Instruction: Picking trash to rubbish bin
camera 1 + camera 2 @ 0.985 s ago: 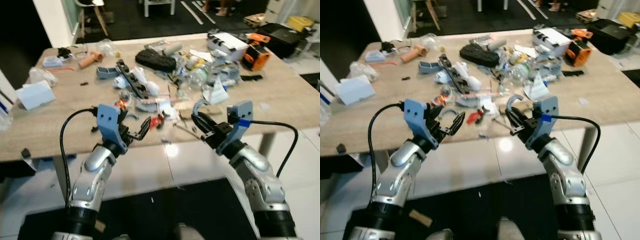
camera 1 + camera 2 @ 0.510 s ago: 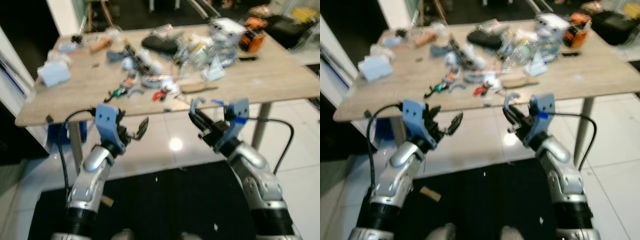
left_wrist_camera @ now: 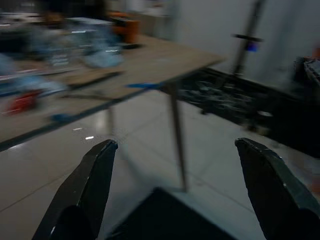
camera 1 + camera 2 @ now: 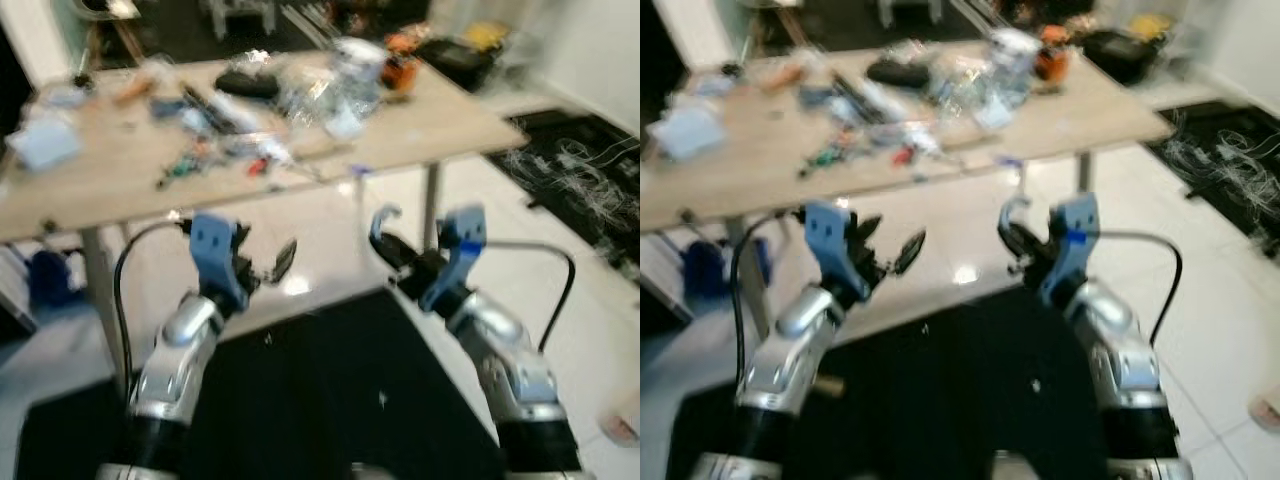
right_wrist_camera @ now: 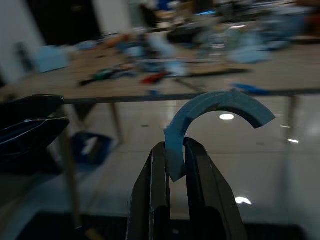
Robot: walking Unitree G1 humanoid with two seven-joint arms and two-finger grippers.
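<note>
1. Two grippers hang in front of the robot, above a dark floor mat [image 4: 300, 400] and white tiles.
2. Right gripper [image 5: 174, 165] has its black fingers pressed together on a curved blue plastic piece [image 5: 220, 107], pinching its lower end so the hook arches above the fingertips.
3. Left gripper [image 3: 175, 190] is spread wide with nothing between its fingers [image 3: 90, 185].
4. Beyond both grippers stands a wooden table [image 4: 430, 120], well apart from them, its top strewn with blurred trash [image 4: 260, 90].
</note>
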